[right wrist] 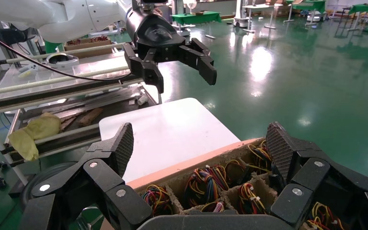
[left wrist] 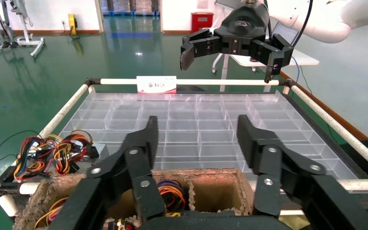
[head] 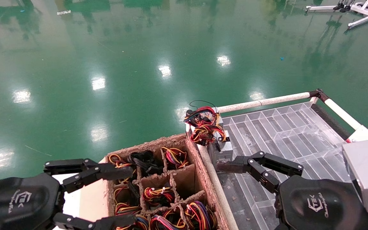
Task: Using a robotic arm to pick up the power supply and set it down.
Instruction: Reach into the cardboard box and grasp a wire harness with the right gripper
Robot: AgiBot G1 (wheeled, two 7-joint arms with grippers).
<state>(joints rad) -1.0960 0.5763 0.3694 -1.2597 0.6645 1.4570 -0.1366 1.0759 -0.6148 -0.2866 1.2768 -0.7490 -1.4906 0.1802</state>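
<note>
Divided clear tray (head: 286,134) on the right, cardboard box (head: 204,172) of wire bundles alongside, right gripper (left wrist: 228,64) above the tray and left gripper (head: 125,196) over the box's left edge, both with fingers spread wide and empty, power supply (head: 225,149) resting in the tray's far left corner under its loose wires (head: 204,125).

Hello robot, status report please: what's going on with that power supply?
Left gripper open over the cardboard box. Right gripper open, beside the power supply, not gripping. Its wires heaped on top.
</note>
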